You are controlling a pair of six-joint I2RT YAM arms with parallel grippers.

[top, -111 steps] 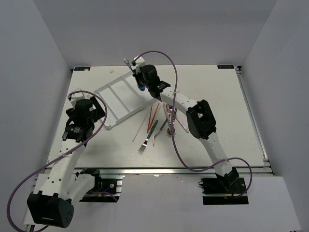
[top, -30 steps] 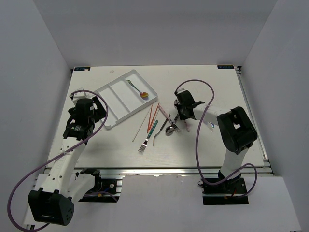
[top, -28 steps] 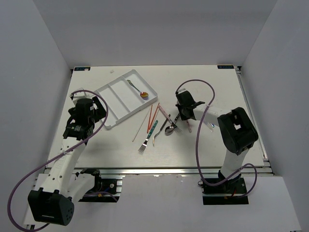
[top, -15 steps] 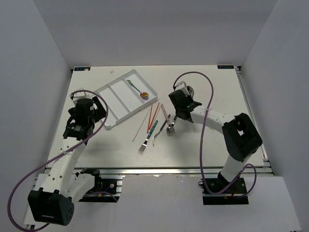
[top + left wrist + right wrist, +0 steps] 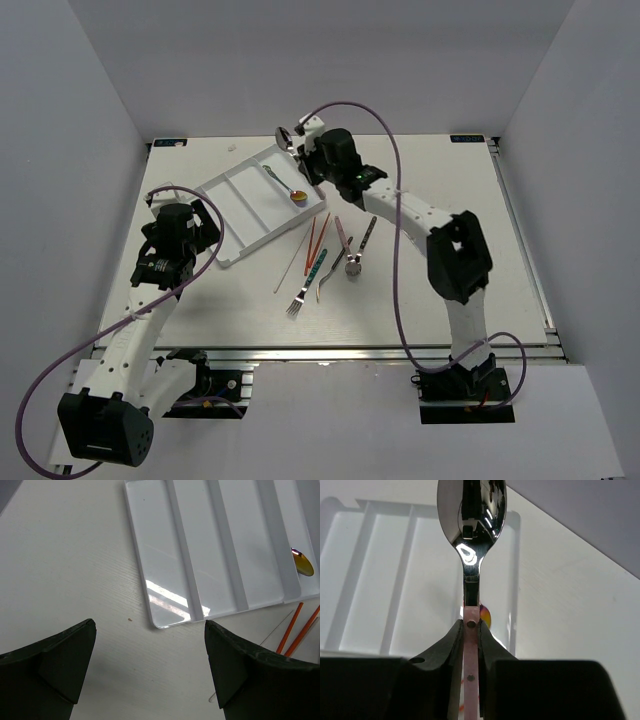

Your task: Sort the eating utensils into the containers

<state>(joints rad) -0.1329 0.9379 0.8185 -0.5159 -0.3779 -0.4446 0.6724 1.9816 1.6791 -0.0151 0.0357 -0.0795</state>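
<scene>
Right gripper [image 5: 471,630] pinched tight on pink handle of spoon [image 5: 471,510], bowl poking out at 12 over tray [image 5: 380,580], rightmost slot. Gold-purple spoon [image 5: 485,616] lying below. Risk: high release, bounce over rim at 3. Left gripper [image 5: 150,666] gaping, empty, tray corner at 12. Loose cutlery [image 5: 318,262] at 5 of tray, bare table [image 5: 440,220] beyond.
</scene>
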